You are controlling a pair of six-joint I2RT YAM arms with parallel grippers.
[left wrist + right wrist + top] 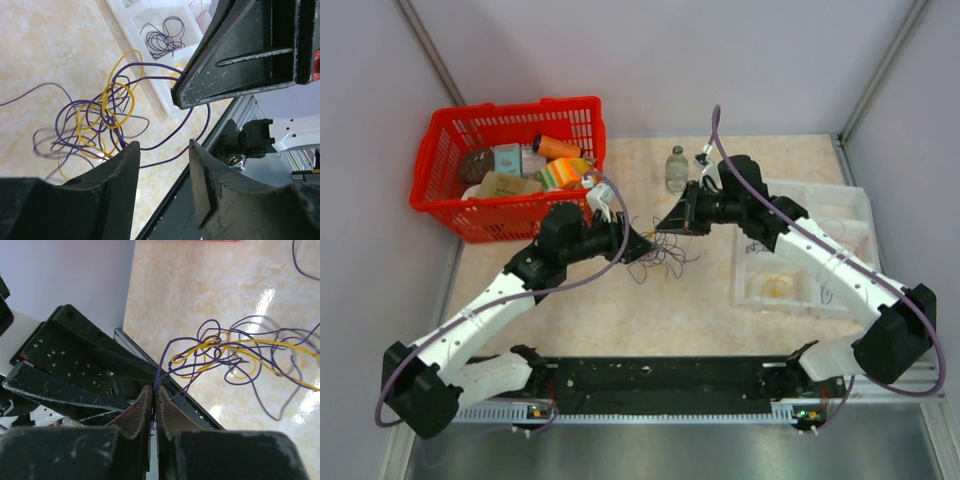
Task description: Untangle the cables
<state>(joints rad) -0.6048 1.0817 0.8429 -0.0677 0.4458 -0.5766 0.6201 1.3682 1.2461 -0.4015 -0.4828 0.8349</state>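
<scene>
The cables (667, 258) hang as a loose tangle of purple and yellow wires above the marbled tabletop between my two grippers. My right gripper (154, 390) is shut on one purple strand, which rises from the tangle (227, 354) into its fingertips; it reaches in from the right (667, 224). My left gripper (162, 147) stands open at the tangle's left edge (645, 250). Purple strands (165, 144) cross just past its tips, and nothing is pinched between them. The purple and yellow loops (102, 117) spread beyond its left finger (127, 160).
A red basket (440, 200) full of groceries stands at the back left. A small glass bottle (676, 168) is behind the tangle. A white compartment tray (850, 215) on the right holds a coiled purple wire (162, 37). The black rail (660, 378) lines the near edge.
</scene>
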